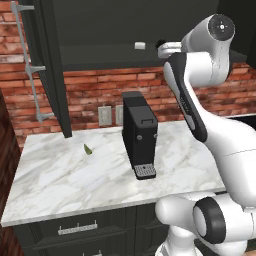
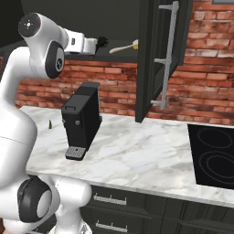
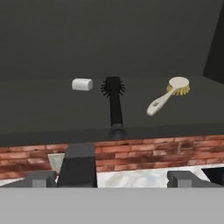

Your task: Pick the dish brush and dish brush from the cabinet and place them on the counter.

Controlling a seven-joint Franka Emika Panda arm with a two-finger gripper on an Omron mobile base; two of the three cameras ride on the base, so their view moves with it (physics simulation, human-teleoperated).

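The tool [image 3: 112,178] is held wide open and empty, level with the front edge of the cabinet [image 3: 109,48] shelf. The black brush [image 3: 113,103] is laid at that edge, with the cream brush [image 3: 168,95] beside it and the white block [image 3: 82,84] at its other side.

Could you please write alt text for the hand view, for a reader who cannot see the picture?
On a dark cabinet shelf lie a black dish brush, a cream-handled dish brush to its right and a small white block to its left. The gripper, jaws open, points at the shelf from outside, holding nothing. Below are red brick wall and white marble counter.
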